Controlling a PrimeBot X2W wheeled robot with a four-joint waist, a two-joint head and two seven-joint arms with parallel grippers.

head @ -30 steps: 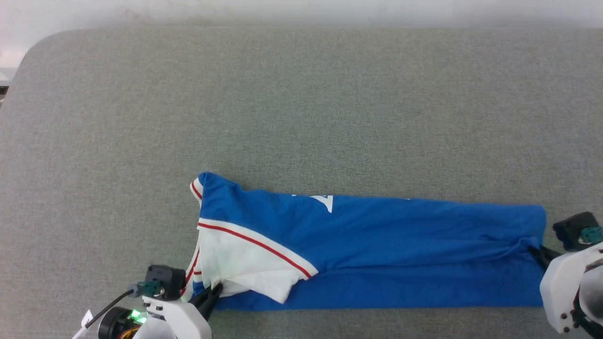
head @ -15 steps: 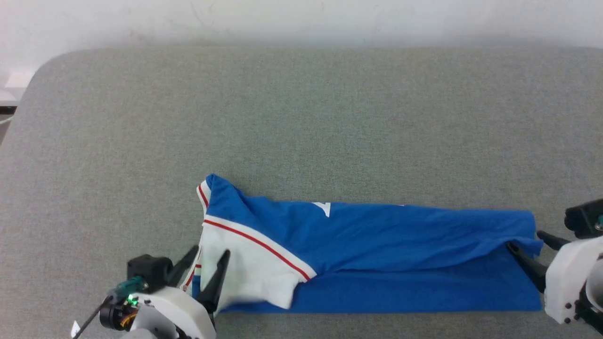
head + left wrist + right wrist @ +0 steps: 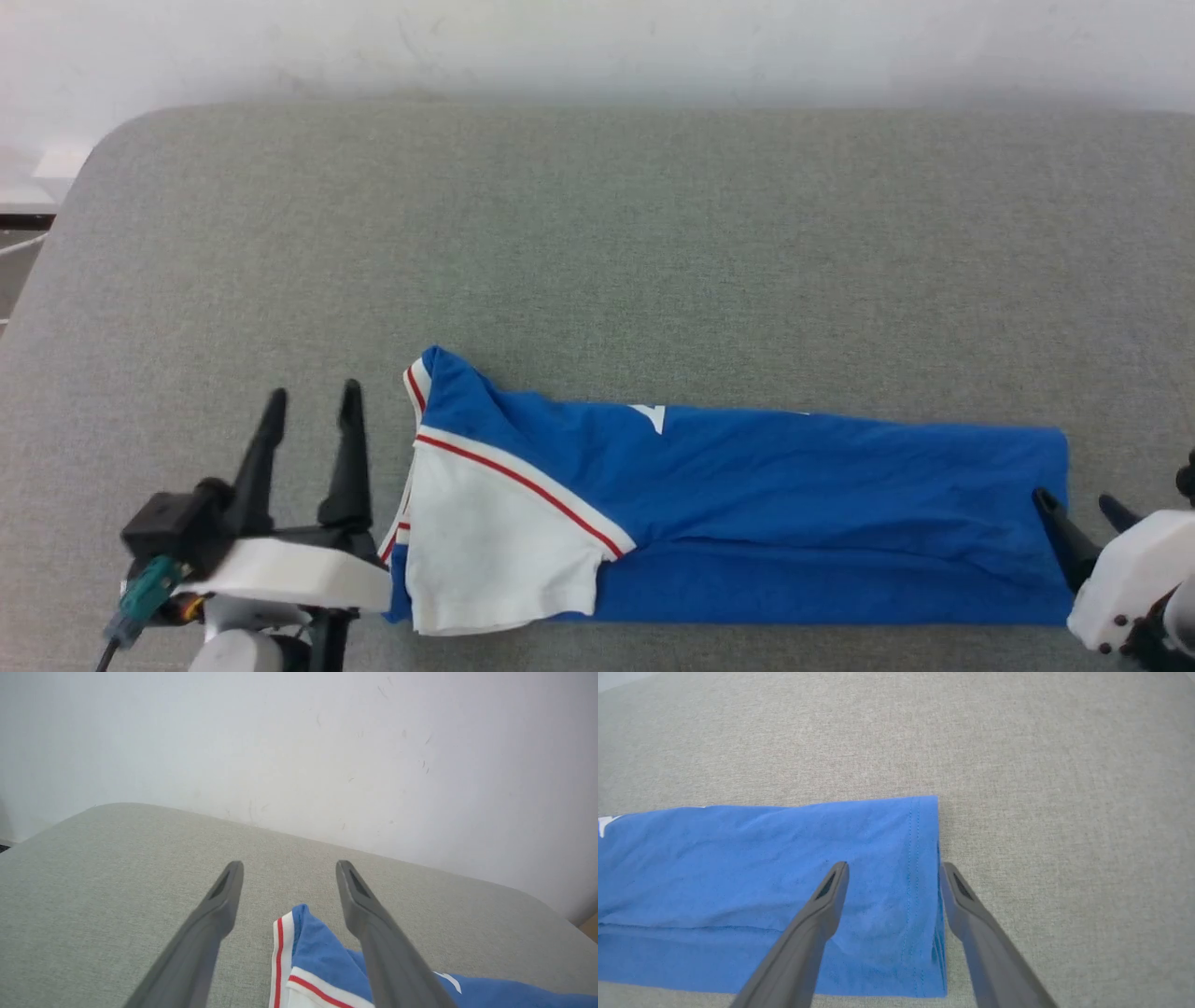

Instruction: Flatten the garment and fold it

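Grey fabric surface against white wall

The shirt lies on the padded table, near its front edge, stretched from left to right in a long folded band. The wall stands behind the table. The sleeve rests on top of the shirt at its left end; the hem forms its right end. The left gripper stands just left of the collar end, over bare table. The right gripper straddles the hem, with one finger above the cloth and the other beyond it.
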